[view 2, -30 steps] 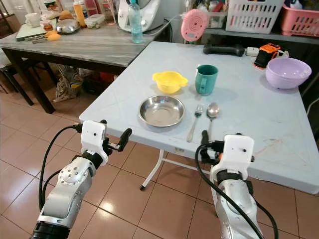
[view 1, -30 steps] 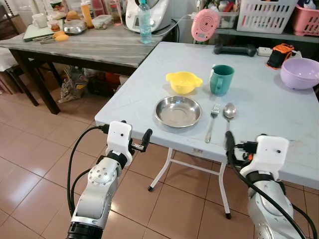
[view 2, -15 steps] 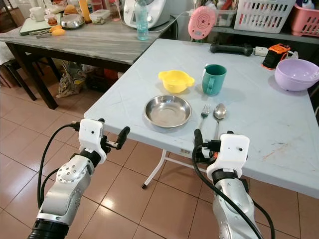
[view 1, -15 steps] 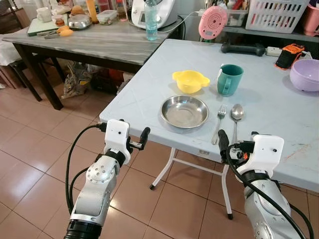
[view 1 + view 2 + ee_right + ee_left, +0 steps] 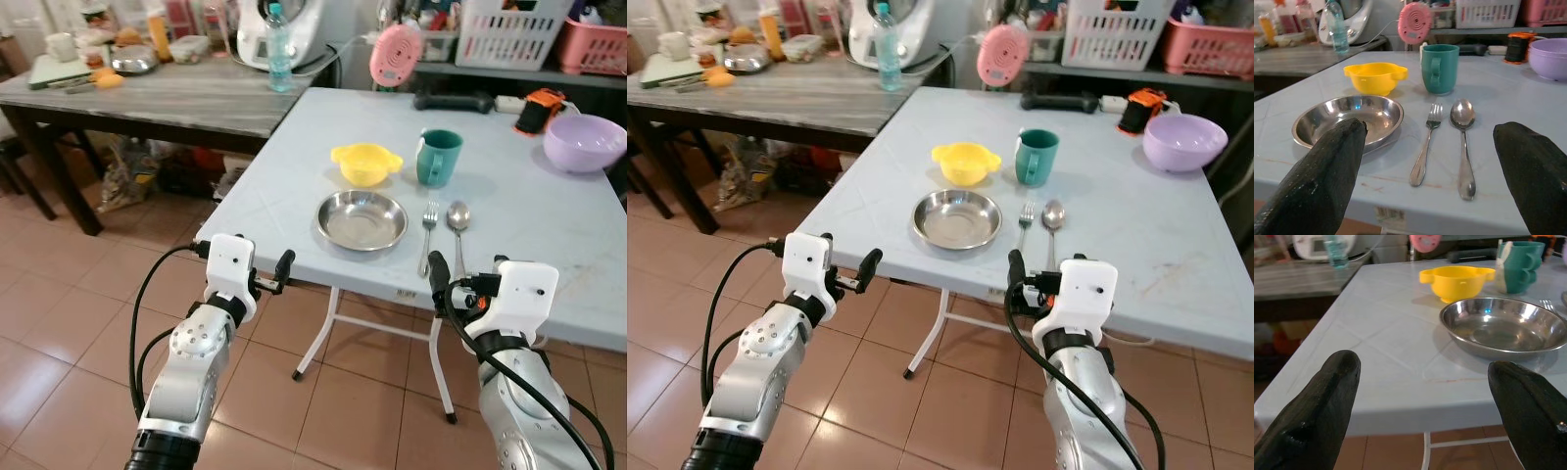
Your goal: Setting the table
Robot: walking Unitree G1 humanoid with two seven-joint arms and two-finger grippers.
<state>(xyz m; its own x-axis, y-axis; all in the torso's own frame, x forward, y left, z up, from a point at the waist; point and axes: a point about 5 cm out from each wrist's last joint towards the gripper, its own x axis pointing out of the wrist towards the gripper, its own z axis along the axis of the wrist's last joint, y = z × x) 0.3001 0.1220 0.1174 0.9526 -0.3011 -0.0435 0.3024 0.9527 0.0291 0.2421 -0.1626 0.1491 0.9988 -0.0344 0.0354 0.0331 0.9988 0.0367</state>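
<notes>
**A:** You are looking down at the pale blue folding surface (image 5: 549, 230), and the place setting is lying near its front edge. Which claw are you thinking of using?

**B:** Tell me how the things are lying first.

**A:** The round stainless-steel plate (image 5: 361, 219) is sitting just inside the edge, with the yellow two-handled bowl (image 5: 364, 163) and the teal mug (image 5: 437, 157) standing behind it. Just beside the plate, on your right-hand side, the steel fork (image 5: 427, 237) and the steel spoon (image 5: 458, 231) are lying side by side, close together but apart.

**B:** And their long axes?

**A:** Both are running front to back, handles pointing toward you and nearly reaching the edge, heads toward the mug.

**B:** So the right claw is nearer?

**A:** Yes. Your right claw (image 5: 1430, 176) is hanging just short of the edge with its fingers spread wide and holding nothing, and in the right wrist view the fork and spoon handles are lying straight ahead between those fingers. Your left claw (image 5: 1422, 401) is also spread and empty, off the near left corner, with the plate ahead and to its right.

**B:** So any reach for the cutlery is going forward?

**A:** I judge so: straight ahead along the handles.
</notes>
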